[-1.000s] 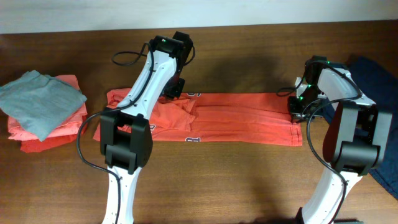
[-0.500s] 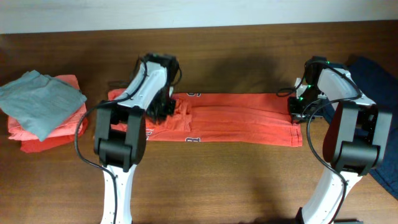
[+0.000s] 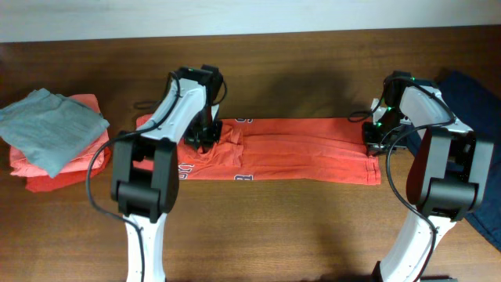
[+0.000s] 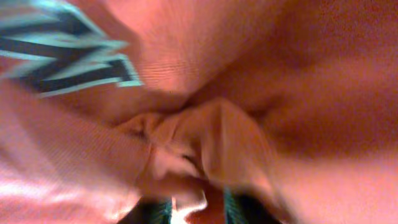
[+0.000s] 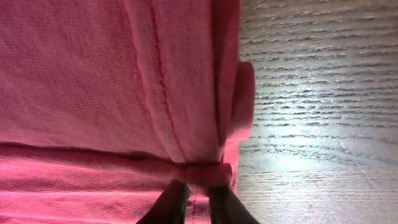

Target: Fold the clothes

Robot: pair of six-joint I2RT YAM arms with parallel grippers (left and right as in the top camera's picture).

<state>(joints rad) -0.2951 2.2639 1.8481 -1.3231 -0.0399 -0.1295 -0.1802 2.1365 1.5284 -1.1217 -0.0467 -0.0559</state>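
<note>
Red-orange T-shirt stretched in a long band across the wooden surface. Left gripper lower than a second ago, part open over bunched cloth; right gripper part open at the hem. Grey top far left, navy cloth far right.

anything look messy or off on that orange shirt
The red-orange cotton T-shirt lies as a flat strip, except at the left pincer, where the cloth is bunched into a crumpled lump rather than lying smooth.
</note>
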